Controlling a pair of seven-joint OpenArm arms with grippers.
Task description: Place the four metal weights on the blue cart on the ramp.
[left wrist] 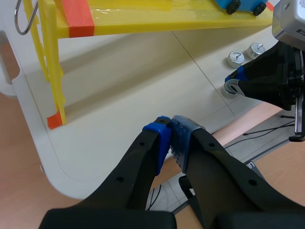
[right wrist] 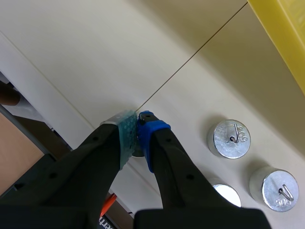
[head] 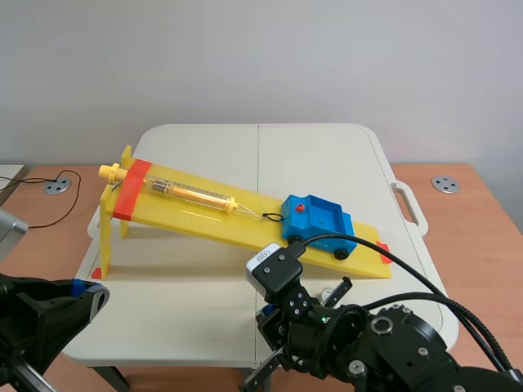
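Metal weights (right wrist: 228, 139) sit on the worktop (head: 204, 155) in front of the low end of the yellow ramp (head: 204, 214). I count three standing free and close together, one of them half hidden behind my right arm's finger. My right jaws are closed to a narrow slit on the fourth weight (left wrist: 232, 89), which sits on the worktop just beside the others. My left jaws are pressed together with nothing between them, hovering by the worktop's near edge, well apart from the weights. The blue cart (head: 317, 219) stands low on the ramp, tied by a black cord to the spring scale (head: 192, 193) lying up the slope.
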